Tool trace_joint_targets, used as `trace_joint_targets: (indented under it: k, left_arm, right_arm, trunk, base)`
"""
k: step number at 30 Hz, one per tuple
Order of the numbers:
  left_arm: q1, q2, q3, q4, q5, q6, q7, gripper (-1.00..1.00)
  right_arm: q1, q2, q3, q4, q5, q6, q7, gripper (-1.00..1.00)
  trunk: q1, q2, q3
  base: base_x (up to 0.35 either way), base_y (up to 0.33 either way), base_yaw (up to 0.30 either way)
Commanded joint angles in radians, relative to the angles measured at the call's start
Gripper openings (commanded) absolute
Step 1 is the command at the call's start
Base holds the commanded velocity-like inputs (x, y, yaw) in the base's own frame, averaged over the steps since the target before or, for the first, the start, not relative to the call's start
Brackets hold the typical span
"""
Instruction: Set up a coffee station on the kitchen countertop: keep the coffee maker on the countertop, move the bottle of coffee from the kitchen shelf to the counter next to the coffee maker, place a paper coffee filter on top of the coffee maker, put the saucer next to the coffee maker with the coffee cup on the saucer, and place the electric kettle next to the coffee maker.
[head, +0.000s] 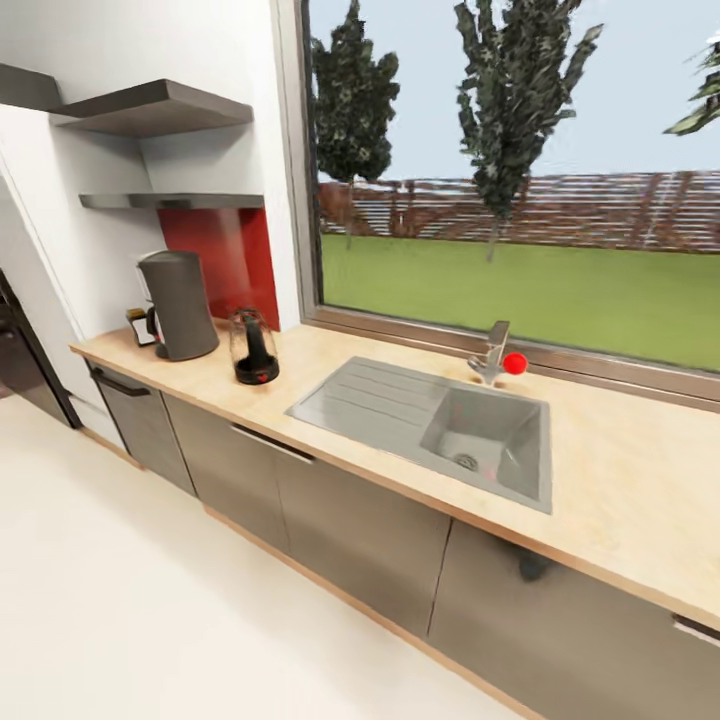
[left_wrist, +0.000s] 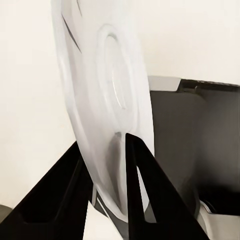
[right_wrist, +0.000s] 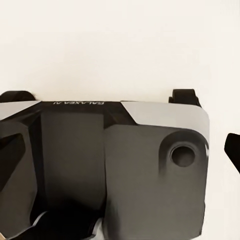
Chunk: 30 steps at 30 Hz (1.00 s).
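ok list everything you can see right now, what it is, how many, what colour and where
Coffee maker: one, dark grey, at the countertop's far left end.
Small bottle: one, dark with a yellowish cap, tucked just left of the coffee maker.
Kettle: one, clear glass with black base, just right of the coffee maker.
Countertop: one, light wood, over grey cabinet fronts.
Sink: one, steel grey, set into the countertop.
Tap: one, grey with a red knob, behind the sink.
Wall shelves: two, dark, above the coffee maker.
Window: one, showing lawn, trees and fence.
Saucer: one, white, held on edge.
Left gripper: black, shut on the saucer.
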Motion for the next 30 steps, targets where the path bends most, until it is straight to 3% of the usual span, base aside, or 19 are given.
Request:
trace_joint_targets:
  k: [1, 13, 30]
  left_arm:
    - [-0.001, -0.001, 0.009, -0.002, -0.011, 0.005, -0.007, -1.0]
    - [-0.001, -0.001, 0.009, -0.002, -0.009, 0.005, -0.007, -1.0]
    - [-0.001, -0.001, 0.009, -0.002, -0.009, 0.005, -0.007, -1.0]
  right_arm:
    - [-0.001, 0.0, 0.008, 0.001, -0.008, 0.003, 0.003, 1.0]
    - [-0.001, 0.0, 0.008, 0.001, -0.008, 0.003, 0.004, 1.0]
    - [0.005, 0.0, 0.008, 0.001, -0.008, 0.002, 0.004, 1.0]
  trunk:
    - [0.0, -0.001, -0.002]
    - [0.0, -0.001, -0.012]
    - [0.0, -0.001, -0.025]
  base:
    - [0.153, 0.281, 0.258]
    - [0.176, 0.279, 0.258]
    - [0.28, 0.227, 0.258]
